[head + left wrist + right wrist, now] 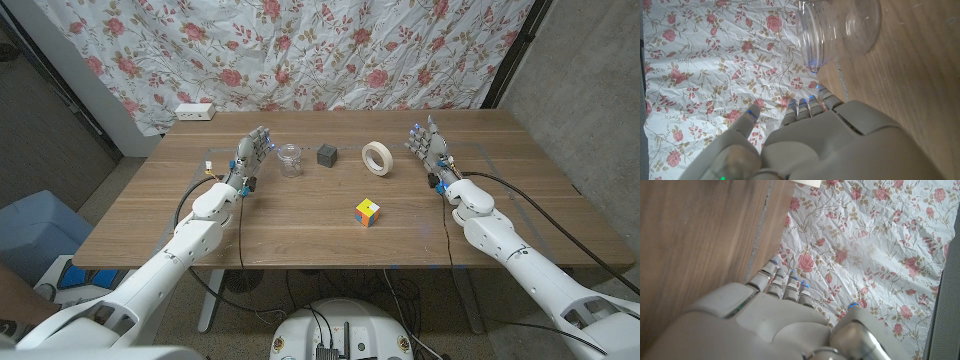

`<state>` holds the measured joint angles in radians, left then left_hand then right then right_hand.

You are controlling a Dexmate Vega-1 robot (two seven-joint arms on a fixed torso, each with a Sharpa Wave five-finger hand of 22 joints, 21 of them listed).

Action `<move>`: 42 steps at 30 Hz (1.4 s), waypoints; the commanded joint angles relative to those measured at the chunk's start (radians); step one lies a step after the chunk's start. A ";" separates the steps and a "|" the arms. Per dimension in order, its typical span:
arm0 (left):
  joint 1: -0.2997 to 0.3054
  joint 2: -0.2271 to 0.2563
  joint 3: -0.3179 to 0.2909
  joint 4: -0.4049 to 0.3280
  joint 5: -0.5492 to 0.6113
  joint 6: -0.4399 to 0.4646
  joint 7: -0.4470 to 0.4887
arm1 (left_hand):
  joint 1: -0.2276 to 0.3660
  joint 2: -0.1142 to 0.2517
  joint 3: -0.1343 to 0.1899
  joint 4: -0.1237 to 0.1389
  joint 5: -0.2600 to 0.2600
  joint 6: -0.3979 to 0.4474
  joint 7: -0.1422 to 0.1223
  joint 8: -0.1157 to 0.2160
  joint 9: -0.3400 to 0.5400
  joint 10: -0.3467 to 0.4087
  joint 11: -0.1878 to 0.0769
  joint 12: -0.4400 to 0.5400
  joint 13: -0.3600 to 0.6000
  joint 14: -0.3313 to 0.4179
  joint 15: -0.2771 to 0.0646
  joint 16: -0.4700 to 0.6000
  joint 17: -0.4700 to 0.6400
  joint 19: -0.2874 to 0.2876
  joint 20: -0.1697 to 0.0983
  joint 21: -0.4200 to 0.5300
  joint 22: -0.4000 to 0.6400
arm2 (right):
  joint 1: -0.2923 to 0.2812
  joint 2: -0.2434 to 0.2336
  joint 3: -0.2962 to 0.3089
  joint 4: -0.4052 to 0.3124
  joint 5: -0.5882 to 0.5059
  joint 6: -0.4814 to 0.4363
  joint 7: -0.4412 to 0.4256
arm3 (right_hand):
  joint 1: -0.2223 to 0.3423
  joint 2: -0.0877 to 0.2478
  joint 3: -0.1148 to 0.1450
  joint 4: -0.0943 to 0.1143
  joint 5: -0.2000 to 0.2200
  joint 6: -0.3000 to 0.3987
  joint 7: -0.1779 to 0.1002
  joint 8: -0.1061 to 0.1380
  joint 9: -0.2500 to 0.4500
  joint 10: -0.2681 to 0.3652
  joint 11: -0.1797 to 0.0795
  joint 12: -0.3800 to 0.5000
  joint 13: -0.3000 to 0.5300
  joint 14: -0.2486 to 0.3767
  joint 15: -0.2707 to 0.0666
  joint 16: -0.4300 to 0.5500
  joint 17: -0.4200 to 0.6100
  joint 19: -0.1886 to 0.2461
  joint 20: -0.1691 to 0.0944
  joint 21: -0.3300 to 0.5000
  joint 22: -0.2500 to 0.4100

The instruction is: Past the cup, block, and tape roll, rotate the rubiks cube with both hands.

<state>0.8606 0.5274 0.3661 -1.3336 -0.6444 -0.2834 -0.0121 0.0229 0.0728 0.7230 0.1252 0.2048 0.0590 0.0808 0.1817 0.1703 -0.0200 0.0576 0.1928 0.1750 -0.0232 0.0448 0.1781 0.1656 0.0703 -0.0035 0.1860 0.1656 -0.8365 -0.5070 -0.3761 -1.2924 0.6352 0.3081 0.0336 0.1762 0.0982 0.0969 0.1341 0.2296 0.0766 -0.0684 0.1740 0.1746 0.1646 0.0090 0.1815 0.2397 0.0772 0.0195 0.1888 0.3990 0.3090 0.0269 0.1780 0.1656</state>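
Note:
The rubiks cube [367,212] sits on the wooden table [300,235] in the middle, nearer the front than a row of three things. That row holds a clear plastic cup [290,160] [837,30], a dark grey block [327,154] and a tape roll [377,158]. My left hand [250,155] [810,145] stands just left of the cup with fingers apart, holding nothing. My right hand [428,147] [775,315] stands right of the tape roll, fingers spread, also holding nothing. Both hands are well apart from the cube.
A white power strip [195,112] lies at the table's far left corner. A flowered curtain [300,50] hangs behind the table. Black cables [520,195] run along both arms.

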 commanded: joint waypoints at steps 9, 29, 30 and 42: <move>0.072 0.034 -0.016 -0.115 0.030 0.013 0.079 | 0.004 0.089 0.010 -0.003 0.005 -0.005 0.005 0.003 0.005 -0.006 0.004 0.004 0.003 -0.004 0.003 0.001 0.004 0.004 -0.002 0.005 0.004 | -0.073 -0.086 0.015 -0.120 -0.056 0.007 -0.036 | 0.006 0.007 0.006 -0.004 0.008 -0.009 0.011 0.005 0.001 0.001 0.001 0.007 -0.006 0.004 -0.002 0.004 -0.008 0.004 -0.006 0.007 0.001; 0.147 0.101 -0.053 -0.232 0.082 0.040 0.164 | 0.005 0.087 0.018 -0.013 0.003 0.036 -0.020 0.012 0.004 0.032 -0.027 0.012 0.002 0.016 -0.033 0.004 0.003 0.005 -0.008 0.005 0.004 | -0.137 -0.211 0.023 -0.251 -0.177 0.009 -0.049 | 0.018 0.008 0.015 -0.022 0.011 0.011 -0.001 0.013 0.000 -0.006 -0.019 0.007 -0.020 0.001 -0.014 0.003 -0.028 -0.009 -0.017 0.004 0.001; 0.150 0.101 -0.055 -0.235 0.080 0.041 0.166 | 0.005 0.087 0.019 -0.014 0.003 0.039 -0.021 0.012 0.004 0.036 -0.030 0.013 0.002 0.018 -0.035 0.004 0.003 0.005 -0.008 0.005 0.004 | -0.140 -0.212 0.024 -0.253 -0.187 0.015 -0.056 | 0.018 0.008 0.016 -0.023 0.011 0.011 -0.002 0.013 0.000 -0.007 -0.020 0.006 -0.020 0.001 -0.014 0.004 -0.029 -0.009 -0.017 0.004 0.001; 0.162 0.093 -0.066 -0.255 0.045 0.072 0.177 | 0.005 0.084 0.021 -0.020 0.002 0.039 -0.033 0.008 0.004 0.036 -0.044 0.008 0.002 0.019 -0.050 0.001 0.003 0.008 -0.020 0.005 0.004 | -0.160 -0.269 0.025 -0.268 -0.326 0.103 -0.068 | 0.029 0.011 0.024 -0.034 0.012 0.012 0.000 0.013 0.000 -0.003 -0.023 0.009 -0.029 0.000 -0.030 0.003 -0.042 -0.019 -0.030 0.003 0.001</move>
<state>1.0057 0.6194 0.3110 -1.5607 -0.5786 -0.2392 0.1411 0.0228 0.0726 0.7384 0.1100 0.2048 0.0933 0.0572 0.1888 0.1701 0.0142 0.0233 0.1965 0.1747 0.0000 0.0033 0.1781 0.1653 0.0755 -0.0164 0.1860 0.1653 -0.9750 -0.7200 -0.3539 -1.5384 0.4125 0.3466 -0.0240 0.1929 0.1132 0.1161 0.1088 0.2369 0.0783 -0.0700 0.1817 0.1722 0.1570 -0.0093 0.1856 0.2089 0.0757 -0.0035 0.1886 0.3569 0.2871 0.0052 0.1780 0.1628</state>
